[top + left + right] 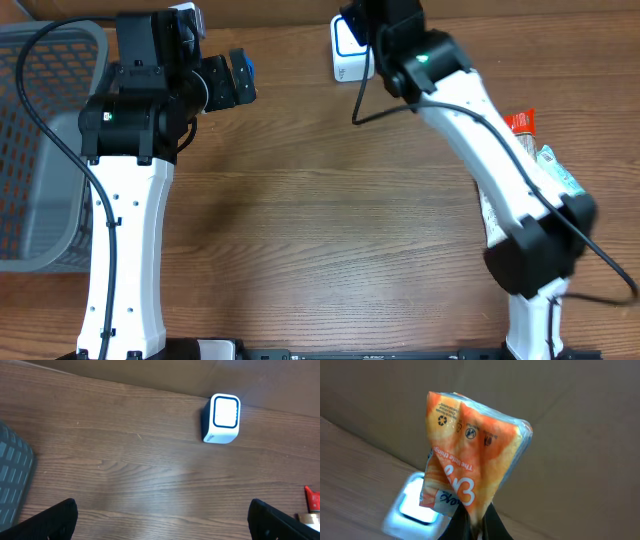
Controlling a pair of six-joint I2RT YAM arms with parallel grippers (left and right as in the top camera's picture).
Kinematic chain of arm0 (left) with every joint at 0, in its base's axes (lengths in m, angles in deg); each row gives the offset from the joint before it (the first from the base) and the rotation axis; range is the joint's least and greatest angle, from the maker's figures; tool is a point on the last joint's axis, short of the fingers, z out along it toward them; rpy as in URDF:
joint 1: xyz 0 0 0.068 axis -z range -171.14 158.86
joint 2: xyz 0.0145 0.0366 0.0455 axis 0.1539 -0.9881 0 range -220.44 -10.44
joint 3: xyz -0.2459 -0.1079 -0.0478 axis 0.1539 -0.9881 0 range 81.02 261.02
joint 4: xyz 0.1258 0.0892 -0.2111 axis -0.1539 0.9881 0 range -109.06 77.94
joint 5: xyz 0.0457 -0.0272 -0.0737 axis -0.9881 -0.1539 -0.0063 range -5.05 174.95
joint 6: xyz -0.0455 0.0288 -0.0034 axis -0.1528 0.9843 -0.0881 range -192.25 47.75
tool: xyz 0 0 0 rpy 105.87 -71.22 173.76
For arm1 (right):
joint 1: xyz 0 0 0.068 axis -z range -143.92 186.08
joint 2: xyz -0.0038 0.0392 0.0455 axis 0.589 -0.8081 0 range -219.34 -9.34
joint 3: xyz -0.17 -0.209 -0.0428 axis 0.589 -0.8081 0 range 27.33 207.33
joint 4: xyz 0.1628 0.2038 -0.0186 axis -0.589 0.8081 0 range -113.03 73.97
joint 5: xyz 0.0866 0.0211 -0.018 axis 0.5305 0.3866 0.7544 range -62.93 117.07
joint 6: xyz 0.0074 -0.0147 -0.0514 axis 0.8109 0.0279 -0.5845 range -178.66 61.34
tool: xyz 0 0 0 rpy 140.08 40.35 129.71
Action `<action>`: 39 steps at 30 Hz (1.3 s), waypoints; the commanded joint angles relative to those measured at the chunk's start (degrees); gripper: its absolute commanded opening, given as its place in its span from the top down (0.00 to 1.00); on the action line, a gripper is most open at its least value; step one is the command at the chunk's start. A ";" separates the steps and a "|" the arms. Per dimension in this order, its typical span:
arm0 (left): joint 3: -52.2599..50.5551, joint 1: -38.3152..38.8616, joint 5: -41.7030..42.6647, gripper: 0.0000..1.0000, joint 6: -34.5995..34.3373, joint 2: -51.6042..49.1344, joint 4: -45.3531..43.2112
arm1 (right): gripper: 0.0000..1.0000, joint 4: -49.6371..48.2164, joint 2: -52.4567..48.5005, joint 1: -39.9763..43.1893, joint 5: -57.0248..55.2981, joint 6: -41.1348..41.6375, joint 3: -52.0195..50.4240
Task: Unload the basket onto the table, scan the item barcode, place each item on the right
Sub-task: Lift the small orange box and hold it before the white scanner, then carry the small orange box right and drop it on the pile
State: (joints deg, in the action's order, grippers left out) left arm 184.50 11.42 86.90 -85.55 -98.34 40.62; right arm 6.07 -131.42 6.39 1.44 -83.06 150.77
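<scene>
One hand [476,522] (right) pinches orange packet [470,455].

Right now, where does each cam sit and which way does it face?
Overhead: fixed above, facing straight down at the brown wooden table; both white arms, grey mesh basket, white cube-shaped scanner show.
Left wrist: on the left arm, facing down across the table at the scanner; black fingertips of the open left hand sit in the bottom corners.
Right wrist: on the right arm, facing along the shut right hand at the orange plastic packet it pinches, lit scanner behind.
Shared: all three show the scanner.
</scene>
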 commanded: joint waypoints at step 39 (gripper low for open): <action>0.17 -0.31 0.42 0.00 0.90 -0.11 -0.04 | 0.96 -15.76 -20.35 1.57 -6.64 -38.66 0.66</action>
State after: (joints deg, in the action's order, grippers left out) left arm 184.50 11.42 86.88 -85.55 -98.34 40.62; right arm -9.69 -151.66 7.94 -5.75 -121.94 150.75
